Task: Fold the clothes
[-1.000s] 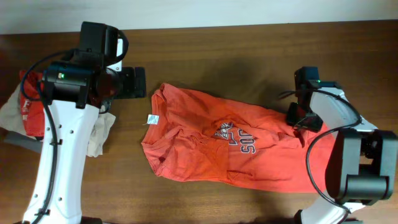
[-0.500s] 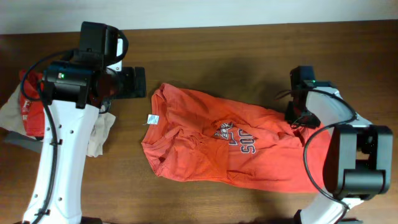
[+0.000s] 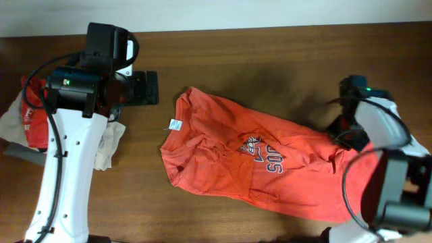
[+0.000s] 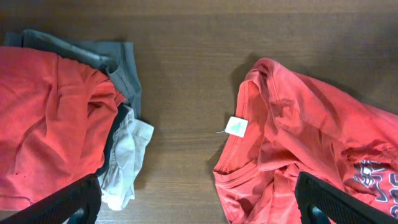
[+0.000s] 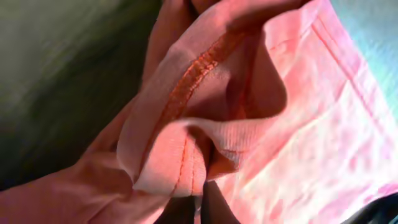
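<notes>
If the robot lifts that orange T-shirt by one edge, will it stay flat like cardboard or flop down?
Probably flop: the T-shirt lies in soft wrinkles, and its hem crumples into folds where the right gripper pinches it. It looks thin, so it is probably light, and pulling one side would likely drag the rest along.

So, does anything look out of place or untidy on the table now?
Yes. The T-shirt lies crumpled and slanted across the table, its white neck label sticking out at the collar. The right gripper pinches a bunched fold of its edge. A loose heap of other clothes sits apart.
</notes>
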{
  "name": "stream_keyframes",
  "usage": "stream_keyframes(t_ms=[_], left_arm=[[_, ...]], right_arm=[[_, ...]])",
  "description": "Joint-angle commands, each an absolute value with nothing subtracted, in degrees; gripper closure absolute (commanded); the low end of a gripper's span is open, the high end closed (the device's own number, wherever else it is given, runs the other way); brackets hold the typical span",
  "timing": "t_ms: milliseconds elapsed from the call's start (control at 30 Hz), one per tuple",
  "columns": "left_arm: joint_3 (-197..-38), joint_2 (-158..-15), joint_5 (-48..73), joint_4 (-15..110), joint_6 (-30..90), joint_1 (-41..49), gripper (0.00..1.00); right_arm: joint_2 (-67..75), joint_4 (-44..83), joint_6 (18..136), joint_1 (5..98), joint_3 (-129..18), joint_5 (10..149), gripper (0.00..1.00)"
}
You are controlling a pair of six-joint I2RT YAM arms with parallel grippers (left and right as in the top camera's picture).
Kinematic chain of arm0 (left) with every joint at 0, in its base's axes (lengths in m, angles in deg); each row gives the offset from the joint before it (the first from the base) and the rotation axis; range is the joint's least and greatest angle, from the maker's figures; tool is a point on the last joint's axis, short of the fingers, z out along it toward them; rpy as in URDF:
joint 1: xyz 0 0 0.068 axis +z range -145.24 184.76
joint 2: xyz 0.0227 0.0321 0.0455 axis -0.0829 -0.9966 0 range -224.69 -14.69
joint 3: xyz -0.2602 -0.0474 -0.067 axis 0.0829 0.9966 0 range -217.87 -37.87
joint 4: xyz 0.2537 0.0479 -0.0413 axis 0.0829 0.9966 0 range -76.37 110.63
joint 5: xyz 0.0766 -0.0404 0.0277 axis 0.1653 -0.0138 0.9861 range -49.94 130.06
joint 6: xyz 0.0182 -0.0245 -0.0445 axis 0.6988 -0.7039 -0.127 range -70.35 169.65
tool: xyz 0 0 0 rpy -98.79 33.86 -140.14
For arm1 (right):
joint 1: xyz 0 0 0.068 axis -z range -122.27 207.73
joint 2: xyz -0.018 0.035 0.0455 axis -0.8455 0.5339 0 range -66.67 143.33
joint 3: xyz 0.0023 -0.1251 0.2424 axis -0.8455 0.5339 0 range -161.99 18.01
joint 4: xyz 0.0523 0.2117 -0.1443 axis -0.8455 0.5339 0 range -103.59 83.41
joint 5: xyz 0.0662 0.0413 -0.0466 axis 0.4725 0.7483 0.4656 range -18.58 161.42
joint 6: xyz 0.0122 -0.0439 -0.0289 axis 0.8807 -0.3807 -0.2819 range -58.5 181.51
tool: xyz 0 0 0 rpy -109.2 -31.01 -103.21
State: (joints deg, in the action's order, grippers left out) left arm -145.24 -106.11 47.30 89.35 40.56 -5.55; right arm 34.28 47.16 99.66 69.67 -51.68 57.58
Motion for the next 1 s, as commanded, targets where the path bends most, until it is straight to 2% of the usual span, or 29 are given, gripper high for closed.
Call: stream_keyframes(t_ms=[0, 133, 500, 567, 633, 667, 733, 900, 967], left_arm=[[-144.72, -105.76, 46.69, 89.00, 40.28, -5.20, 0.01], [-144.72, -105.76, 46.71, 88.81, 40.28, -5.20, 0.01], [-144.72, -105.76, 46.71, 87.71, 41.55, -5.20, 0.01], [-144.72, -105.76, 46.73, 87.39, 41.57, -5.20, 0.01], [-144.72, -105.76, 46.69, 87.12, 41.55, -5.20, 0.01], [-144.72, -105.76, 46.63, 86.93, 41.57, -5.20, 0.01], [-144.72, -105.76, 44.46, 86.45, 43.12, -5.24, 0.01], [-144.33, -106.68, 24.53, 84.20, 60.89, -5.37, 0.04], [-143.32, -107.92, 20.03, 83.85, 66.36, -5.66, 0.04]], right_arm=[[30.52, 48.74, 103.57, 71.05, -52.43, 64.00, 0.96], [29.93, 52.28, 107.50, 72.84, -52.43, 62.82, 0.96], [29.95, 56.28, 107.42, 81.43, -52.43, 58.21, 0.93], [29.95, 55.75, 104.36, 82.18, -52.43, 59.68, 0.87], [29.95, 54.75, 99.46, 82.18, -52.43, 60.99, 0.73], [29.95, 54.44, 97.86, 82.13, -52.43, 61.43, 0.71], [29.95, 54.33, 97.01, 82.13, -52.43, 62.47, 0.69], [29.95, 54.40, 96.86, 82.20, -52.40, 62.65, 0.68], [29.97, 54.46, 96.95, 82.20, -52.38, 62.63, 0.52]])
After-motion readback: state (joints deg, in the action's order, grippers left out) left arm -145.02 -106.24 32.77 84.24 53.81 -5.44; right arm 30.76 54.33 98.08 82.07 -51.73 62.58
